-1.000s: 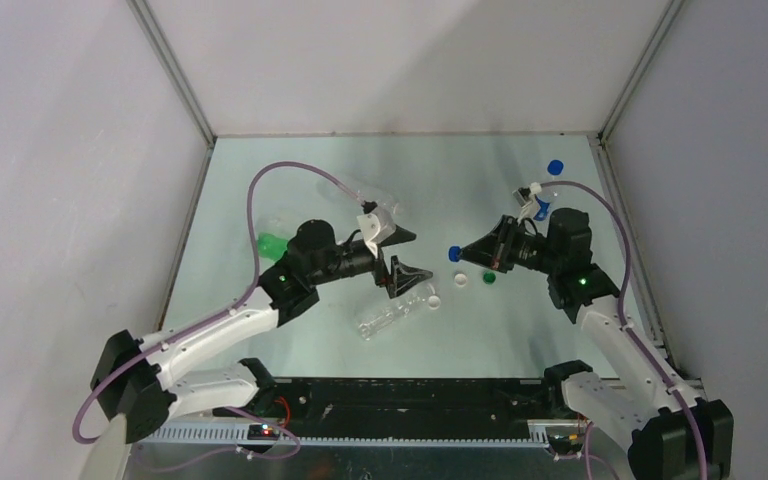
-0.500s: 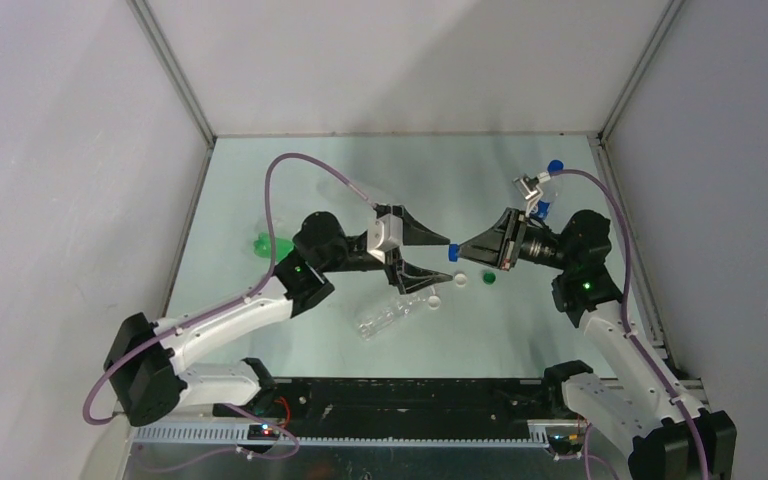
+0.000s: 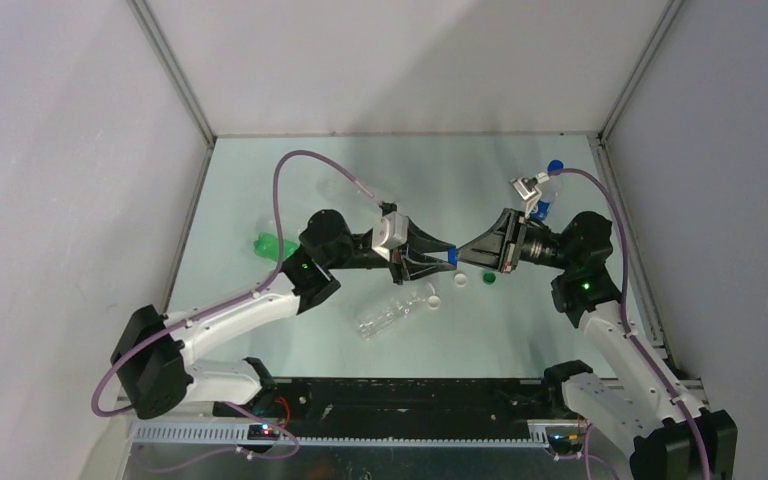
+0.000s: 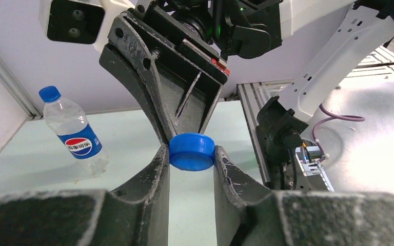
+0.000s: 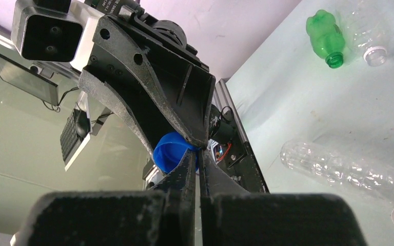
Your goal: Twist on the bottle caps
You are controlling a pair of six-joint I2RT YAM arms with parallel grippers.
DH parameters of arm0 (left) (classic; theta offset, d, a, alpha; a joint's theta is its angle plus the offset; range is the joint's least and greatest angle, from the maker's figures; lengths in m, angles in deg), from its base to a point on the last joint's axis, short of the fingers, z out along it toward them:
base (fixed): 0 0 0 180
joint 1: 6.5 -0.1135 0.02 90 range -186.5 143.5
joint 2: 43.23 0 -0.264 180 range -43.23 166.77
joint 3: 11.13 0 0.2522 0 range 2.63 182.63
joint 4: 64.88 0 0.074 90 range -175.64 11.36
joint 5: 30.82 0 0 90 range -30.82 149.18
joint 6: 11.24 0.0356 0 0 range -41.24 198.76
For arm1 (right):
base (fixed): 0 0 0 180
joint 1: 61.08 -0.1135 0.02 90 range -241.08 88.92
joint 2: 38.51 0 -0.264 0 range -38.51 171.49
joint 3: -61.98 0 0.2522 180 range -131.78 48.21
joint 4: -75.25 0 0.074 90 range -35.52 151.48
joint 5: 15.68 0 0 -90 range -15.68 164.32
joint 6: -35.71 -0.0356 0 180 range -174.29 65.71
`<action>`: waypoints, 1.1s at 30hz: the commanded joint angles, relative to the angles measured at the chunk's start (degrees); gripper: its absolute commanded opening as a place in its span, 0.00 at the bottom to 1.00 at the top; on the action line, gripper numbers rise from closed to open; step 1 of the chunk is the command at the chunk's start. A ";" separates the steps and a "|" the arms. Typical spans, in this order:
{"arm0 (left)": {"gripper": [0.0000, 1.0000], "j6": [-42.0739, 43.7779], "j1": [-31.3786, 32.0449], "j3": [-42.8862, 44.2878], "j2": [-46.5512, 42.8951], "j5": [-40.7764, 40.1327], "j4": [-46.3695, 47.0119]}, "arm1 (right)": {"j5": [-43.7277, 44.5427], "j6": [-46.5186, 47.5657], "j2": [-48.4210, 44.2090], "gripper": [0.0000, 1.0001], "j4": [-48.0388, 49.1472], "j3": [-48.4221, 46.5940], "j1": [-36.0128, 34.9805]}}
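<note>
Pale green worktop [image 3: 290, 180] boxed in by white walls: above its middle the two arms meet tip to tip, the left pincer [image 4: 191, 155] clamped on both sides of a blue cap [image 4: 192, 151] while the right pincer [image 5: 198, 154], fingers pressed almost together, nips the cap's rim. A Pepsi bottle [image 4: 77, 138] stands at two o'clock. A green bottle [image 3: 272, 246] lies at nine and a clear bottle [image 3: 390, 315] at six.

MID-TABLE: left gripper [image 4: 191, 154] and right gripper [image 5: 197, 158] are meeting on one blue cap [image 3: 452, 254], barring the crossing | NEAR SIDE: white cap [image 3: 460, 280], green cap [image 3: 489, 278] and lying clear bottle [image 3: 390, 314] are cluttering it | FAR CENTRE: table [image 3: 430, 175] is lying open
</note>
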 commanded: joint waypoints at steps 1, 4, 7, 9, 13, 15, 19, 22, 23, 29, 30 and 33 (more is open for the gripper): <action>0.14 -2.02 0.34 2.52 0.19 0.39 3.04 | -0.51 1.67 -0.57 0.06 -0.10 -0.41 0.03; 0.06 -3.09 0.39 2.48 -0.39 -2.75 1.05 | 0.79 4.97 -1.65 0.36 -5.29 -0.41 2.00; 0.00 -2.91 0.34 3.78 -1.21 -8.14 -6.67 | 3.27 10.76 -3.35 0.67 -15.47 -0.38 5.62; 0.00 -3.05 0.34 5.40 -1.19 -12.06 -12.99 | 5.76 15.12 -4.61 0.82 -23.81 -0.79 8.28; 0.00 -5.27 0.34 10.47 1.50 -20.67 -27.42 | 11.06 23.39 -5.59 0.98 -39.63 -3.23 13.64; 0.00 -6.04 0.57 13.86 4.16 -24.85 -35.83 | 16.08 26.23 -5.61 0.99 -46.40 -5.18 16.04; 0.01 -6.17 2.78 21.71 11.53 -31.29 -50.33 | 26.82 32.28 -6.81 0.99 -56.33 -6.97 17.31; 0.03 -7.88 4.92 25.73 18.28 -34.19 -56.75 | 33.67 35.36 -7.95 0.99 -62.17 -8.75 17.34; 0.03 -8.33 5.66 27.24 20.86 -34.51 -58.02 | 37.80 35.90 -8.46 0.99 -64.70 -9.94 17.34; 0.04 -9.53 9.64 34.85 31.46 -35.61 -61.71 | 50.01 35.44 -10.40 0.99 -72.00 -13.57 16.70; 0.04 -9.50 10.09 36.75 32.58 -35.97 -62.19 | 50.30 35.25 -10.80 0.99 -72.35 -13.83 16.43; 0.04 -9.78 11.48 39.85 37.58 -36.32 -63.82 | 52.58 34.32 -11.52 0.99 -74.00 -14.18 15.48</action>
